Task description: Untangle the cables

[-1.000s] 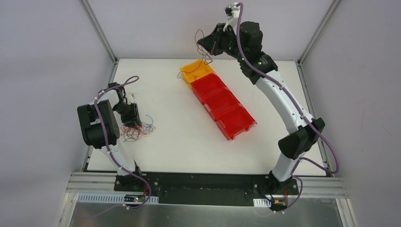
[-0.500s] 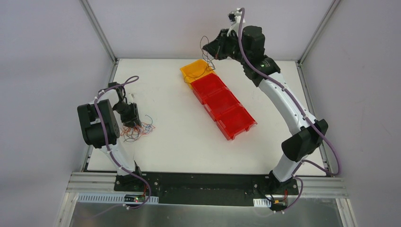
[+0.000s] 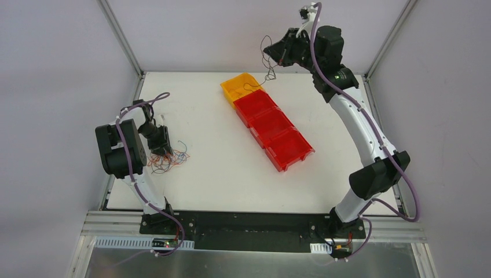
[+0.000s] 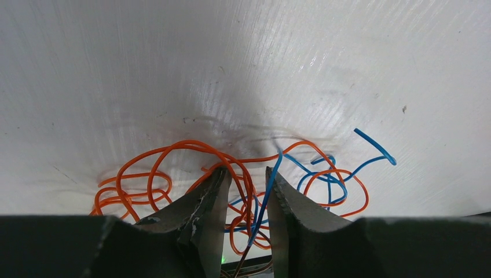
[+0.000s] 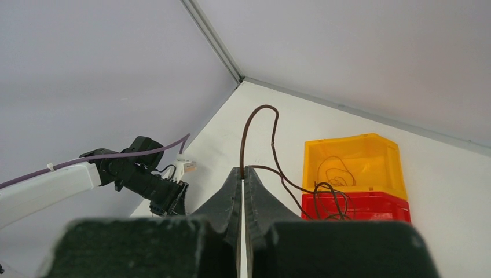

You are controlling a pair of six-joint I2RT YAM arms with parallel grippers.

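Evidently the work is split between the two arms, and that explains where each one sits. The left gripper (image 4: 246,174) is down on the white table top (image 3: 220,168) at its left side, planted in the loose tangle of hair-thin orange and blue wires (image 3: 168,159), probably to keep the heap from being dragged along while a strand is pulled out of it. The right gripper (image 5: 243,171) is raised high over the far end of the table, and a single dark brown wire (image 5: 263,106) runs from it in a tall arc and then hangs down towards the yellow plastic bin (image 5: 379,168). That bin heads a diagonal row with three red plastic bins (image 3: 284,147), and a thin dark coil already lies in it, so it looks like the place for freed dark strands.

The left pincer stands part open, with a plain gap between its fingers. A blue strand (image 4: 376,152) and several orange loops (image 4: 191,143) pass through that gap and around the tips, but nothing appears pinched; the tips rest on or just above the heap. The right pincer is fully closed, its fingertips pressed together on the dark wire, whose lower end trails across the yellow bin and the first red one
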